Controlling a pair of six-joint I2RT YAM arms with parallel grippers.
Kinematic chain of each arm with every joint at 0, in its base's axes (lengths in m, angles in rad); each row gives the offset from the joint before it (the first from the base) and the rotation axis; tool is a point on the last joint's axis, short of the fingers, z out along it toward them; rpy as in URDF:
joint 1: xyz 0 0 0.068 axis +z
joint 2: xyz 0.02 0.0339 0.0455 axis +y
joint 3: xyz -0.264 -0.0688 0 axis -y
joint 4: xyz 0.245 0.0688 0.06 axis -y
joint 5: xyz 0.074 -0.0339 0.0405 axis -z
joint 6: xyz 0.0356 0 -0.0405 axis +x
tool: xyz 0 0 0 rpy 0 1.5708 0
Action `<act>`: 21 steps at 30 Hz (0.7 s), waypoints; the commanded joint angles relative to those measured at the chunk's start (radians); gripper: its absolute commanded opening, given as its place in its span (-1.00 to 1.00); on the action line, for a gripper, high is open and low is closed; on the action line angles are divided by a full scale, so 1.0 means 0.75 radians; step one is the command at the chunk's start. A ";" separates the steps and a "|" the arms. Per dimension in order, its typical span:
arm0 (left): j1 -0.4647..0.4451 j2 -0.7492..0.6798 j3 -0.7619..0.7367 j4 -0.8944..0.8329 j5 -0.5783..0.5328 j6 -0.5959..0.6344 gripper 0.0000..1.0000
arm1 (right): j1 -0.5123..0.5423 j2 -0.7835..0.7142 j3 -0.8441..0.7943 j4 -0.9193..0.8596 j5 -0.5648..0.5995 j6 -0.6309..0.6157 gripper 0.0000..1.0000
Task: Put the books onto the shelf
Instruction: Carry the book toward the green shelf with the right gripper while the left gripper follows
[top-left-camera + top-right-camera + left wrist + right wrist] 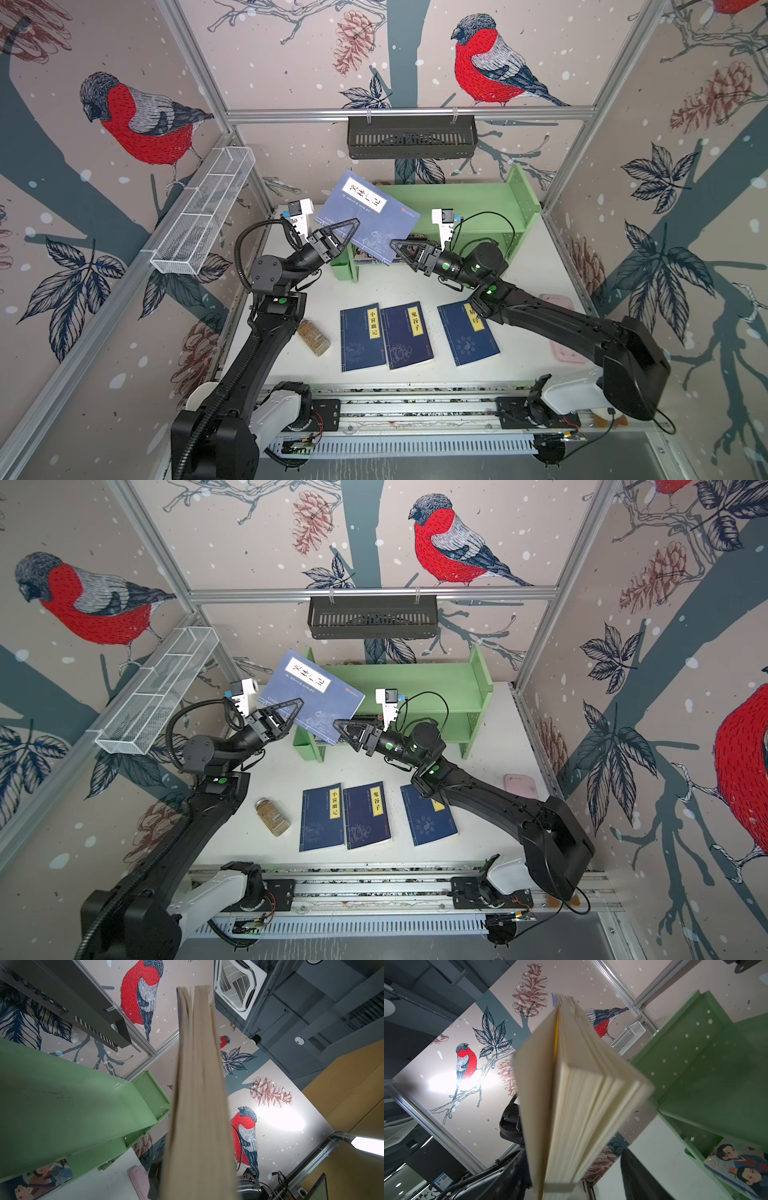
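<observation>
A navy-blue book with a pale title label point(370, 216) point(311, 696) hangs tilted in the air over the left end of the light green shelf point(457, 199) point(415, 679). My left gripper point(351, 232) point(293, 715) is shut on its left edge. My right gripper point(397, 249) point(338, 729) straddles the lower right corner, open, with a gap between one finger point(639, 1178) and the pages point(577, 1095). Three more navy books point(360, 336) point(406, 334) point(467, 338) lie flat on the table in front. The cartoon-cover book point(741, 1163) point(41, 1178) lies in the shelf's lower tier.
A spice jar point(314, 337) lies left of the flat books, and a pink case point(561, 324) sits under the right arm. A black slotted basket point(411, 137) hangs on the back rail and a white wire basket point(203, 212) on the left wall. A green cup point(343, 266) clings to the shelf's left end.
</observation>
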 commanded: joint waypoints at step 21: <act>0.069 -0.126 -0.082 -0.217 0.119 0.296 0.10 | -0.283 -0.089 0.092 -0.141 -0.473 0.009 -0.99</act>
